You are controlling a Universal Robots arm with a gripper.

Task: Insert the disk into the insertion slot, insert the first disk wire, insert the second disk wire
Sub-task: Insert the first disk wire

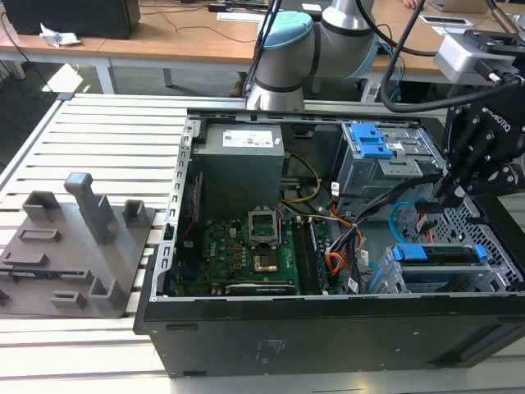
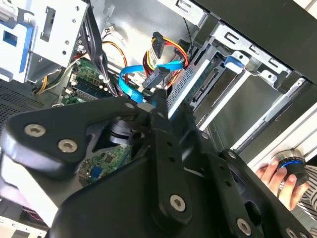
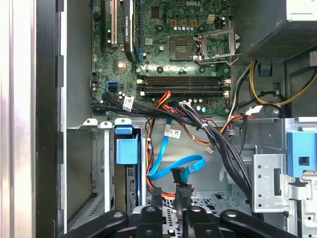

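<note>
**Robot gripper by a light-blue cable's plug inside an open computer case**

The gripper (image 1: 444, 195) (image 3: 174, 212) (image 2: 158, 102) reaches into the end of the case at the exterior view's right. Its fingers are drawn narrow and stand empty by the dark plug of the second disk wire (image 3: 179, 166) (image 2: 132, 79) (image 1: 401, 217). The plug stands out beyond the fingertips, and the flat light-blue cable loops away from it.

Just beside it, the first disk wire (image 2: 168, 49), an orange, red and black bundle, ends in a small black plug. It is hard to make out whether that plug is attached to anything.

The disk (image 1: 435, 254) (image 3: 127, 151) (image 2: 200, 89) sits inside the insertion slot (image 1: 486, 232) (image 3: 99, 163), a perforated grey cage by the case's near wall. Its long axis runs away from the motherboard (image 1: 246, 254), and its blue carrier end points toward the board. The cage hides its flat faces, so little more than an edge and the blue frame show.

A taller cage with a blue latch (image 1: 369, 144) stands further back, beside the grey power supply (image 1: 242, 156). In the second wrist view, the gripper's black body covers much of the case, and a person's hand (image 2: 277, 178) is cut off at the frame edge.

The case lies open on a pale slatted table (image 1: 107, 131), with a grey fixture with upright posts (image 1: 78, 246) beside it. Wooden desks (image 1: 189, 33) stand behind.
</note>
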